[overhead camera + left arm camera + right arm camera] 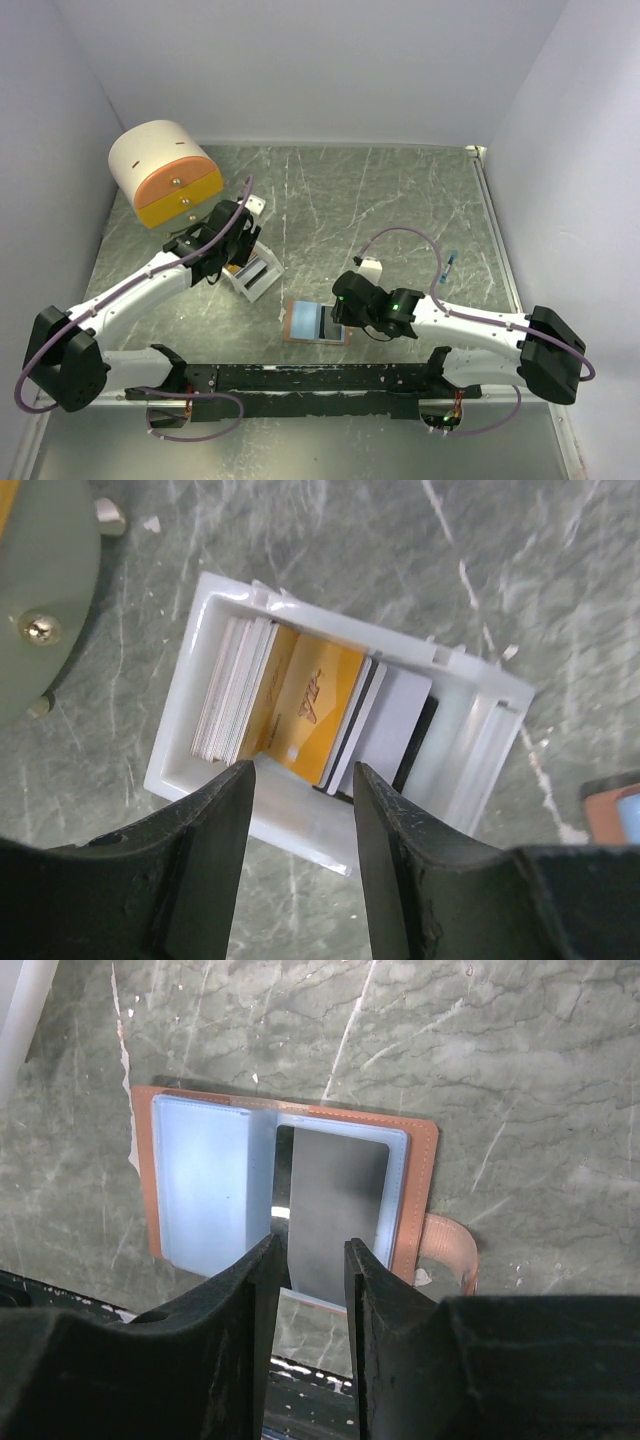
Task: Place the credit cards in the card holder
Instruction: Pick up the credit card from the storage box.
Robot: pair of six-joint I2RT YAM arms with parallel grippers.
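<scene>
Seen from above, my left claw point(238, 258) hangs over the small white box point(256, 281) at the left of the table point(400, 200), just in front of the round cream-and-orange drawer unit point(165, 178). The card holder point(318, 322) lies opened flat near the table's front edge, with my right claw point(347, 303) over its right half. The work looks split between them, one arm fetching and the other tending the wallet. In the left wrist view, the credit cards point(310, 710) stand on edge in the box, a pale stack to the left, a yellow-orange one in the middle, grey and dark ones to the right. The left claw stands about half open and holds nothing, its fingers point(215, 830) straddling the near edge of the orange card, lined up, I judge, to pinch one out. In the right wrist view, the holder shows its pale blue inside, strap point(452, 1250) flung out to the right so the wallet stays flat. A dark card point(336, 1210) sits in the right-hand pocket. The right claw is parted a little above that card's near end and appears to grip nothing, so one card looks stowed and the rest remain in the box.
</scene>
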